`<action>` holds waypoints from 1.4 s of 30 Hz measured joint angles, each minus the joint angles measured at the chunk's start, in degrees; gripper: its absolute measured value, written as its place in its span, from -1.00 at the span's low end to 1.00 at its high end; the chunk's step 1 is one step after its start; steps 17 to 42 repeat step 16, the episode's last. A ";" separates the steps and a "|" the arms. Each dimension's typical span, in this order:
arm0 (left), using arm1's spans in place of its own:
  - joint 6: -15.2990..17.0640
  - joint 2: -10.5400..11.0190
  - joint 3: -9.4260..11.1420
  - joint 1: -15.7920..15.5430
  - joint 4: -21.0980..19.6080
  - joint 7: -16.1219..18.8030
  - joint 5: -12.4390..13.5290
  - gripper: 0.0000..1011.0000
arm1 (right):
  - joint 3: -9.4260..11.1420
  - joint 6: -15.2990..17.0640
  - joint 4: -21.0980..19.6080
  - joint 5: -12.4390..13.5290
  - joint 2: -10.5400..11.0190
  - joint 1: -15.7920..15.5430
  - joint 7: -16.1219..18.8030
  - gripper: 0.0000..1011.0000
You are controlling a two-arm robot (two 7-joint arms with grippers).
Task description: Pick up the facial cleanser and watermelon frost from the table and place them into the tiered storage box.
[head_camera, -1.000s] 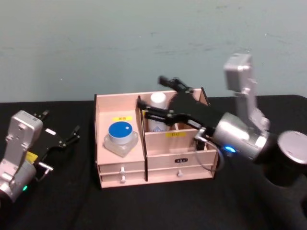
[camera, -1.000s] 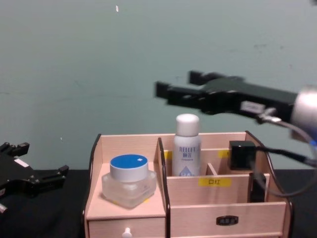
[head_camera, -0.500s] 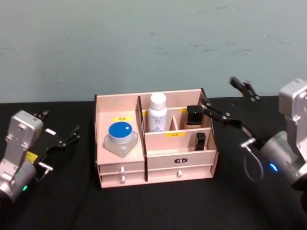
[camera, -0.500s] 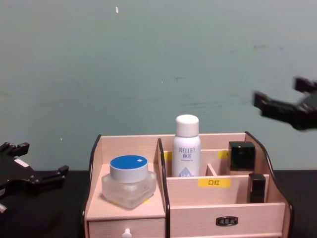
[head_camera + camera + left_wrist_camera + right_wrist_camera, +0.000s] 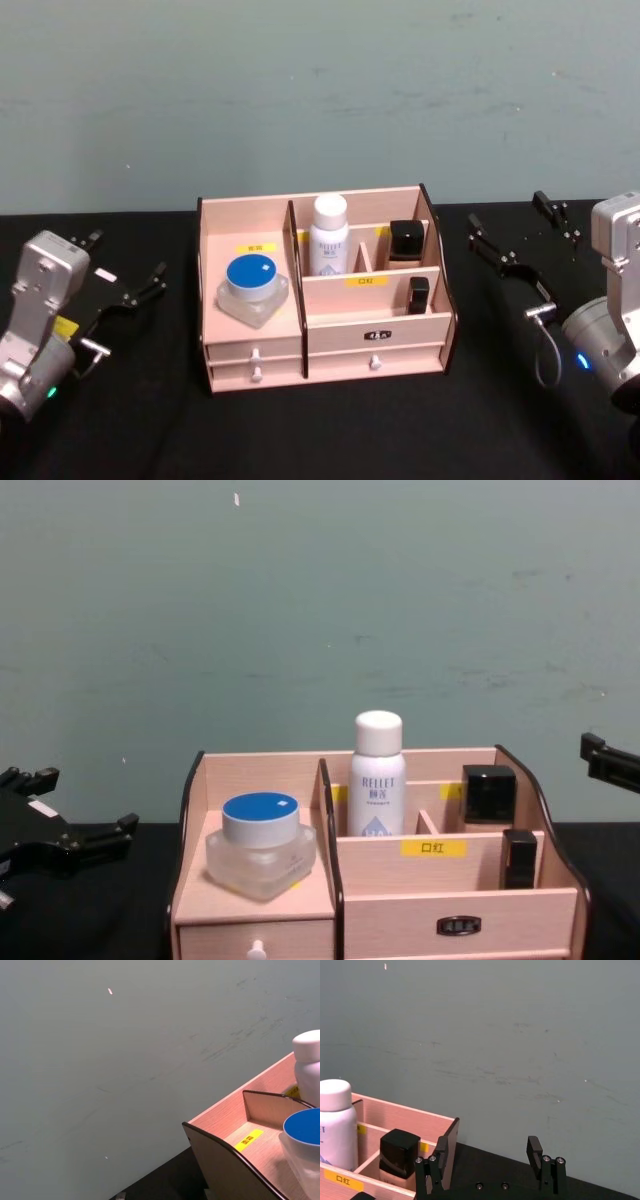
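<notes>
Tiered storage box (image 5: 322, 330) sits between both arms; the open, empty right gripper (image 5: 520, 240) is nearer than the open left gripper (image 5: 125, 275).

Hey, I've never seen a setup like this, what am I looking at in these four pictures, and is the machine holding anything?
This is a two-armed robot at a black table. Each arm ends in a pincer. One picture comes from a camera on its head, looking down; one from its chest, looking across the table; the other two from cameras on its wrists.

In the middle stands the tiered storage box, a light-wood organiser with three small front drawers. In its left compartment sits a clear jar with a blue lid. Behind the middle divider stands a white bottle. On the right are two small black containers, one behind the other.

The left pincer rests off to the left of the box. The right pincer is off to the right. Both are open and hold nothing.
</notes>
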 joint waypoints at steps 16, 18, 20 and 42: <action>0.00 0.00 0.00 0.00 0.00 0.00 0.00 1.00 | -0.03 -0.22 -0.66 0.21 0.33 -0.33 0.18 0.98; 0.00 0.00 0.00 0.00 0.00 0.00 0.00 1.00 | -0.03 -0.22 -0.66 0.21 0.33 -0.33 0.18 0.98; 0.00 0.00 0.00 0.00 0.00 0.00 0.00 1.00 | -0.03 -0.22 -0.66 0.21 0.33 -0.33 0.18 0.98; 0.00 0.00 0.00 0.00 0.00 0.00 0.00 1.00 | -0.03 -0.22 -0.66 0.21 0.33 -0.33 0.18 0.98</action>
